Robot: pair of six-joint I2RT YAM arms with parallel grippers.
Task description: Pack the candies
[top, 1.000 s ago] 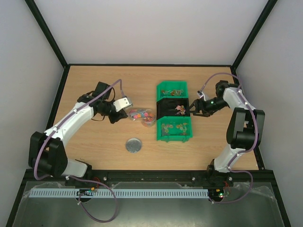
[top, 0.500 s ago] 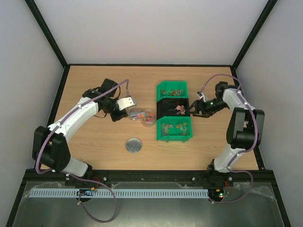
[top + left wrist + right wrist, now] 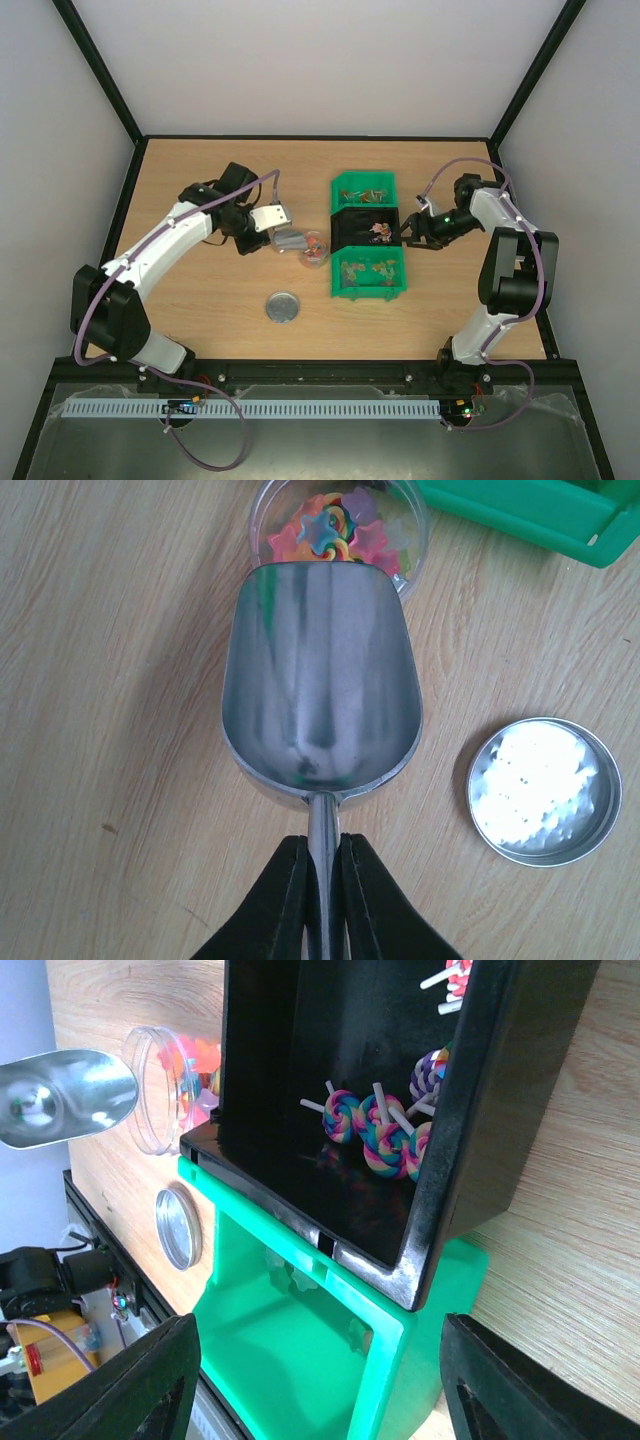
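- Left gripper (image 3: 322, 848): jaws pinched narrow on the thin handle of the metal scoop (image 3: 320, 670). The grip looks firm and centred.
- Scoop: the bowl is bare inside, with no candies in it. Its front lip lies over the near rim of the clear jar (image 3: 410, 525), which sits at 12 o'clock from the bowl in the wrist view.
- The candies (image 3: 330, 530): small star-shaped sweets in pink, orange, yellow and blue. All that can be seen sit inside the jar, and none lie loose on the wooden table (image 3: 100, 680).
- Change noted: a second ago the scoop was already at the jar mouth in the overhead view, with candies in it. It has since tipped them out and now partly covers the jar mouth. The jar appears to have stayed in place.
- Reading: with the bowl empty at the jar mouth, a load has been tipped in.
- Round silver lid (image 3: 545, 790): flat on the table at 4 o'clock from the scoop bowl, well apart from the jar. The jar is therefore not yet closed.
- Right gripper (image 3: 411, 231): jaws stand wide, closed on nothing that shows, just beside the right wall of the black bin (image 3: 480, 1140). No change over the last second.
- Black bin: holds swirled lollipops (image 3: 375, 1130) and sits in the green bins (image 3: 345, 288), at 3 o'clock from the jar.
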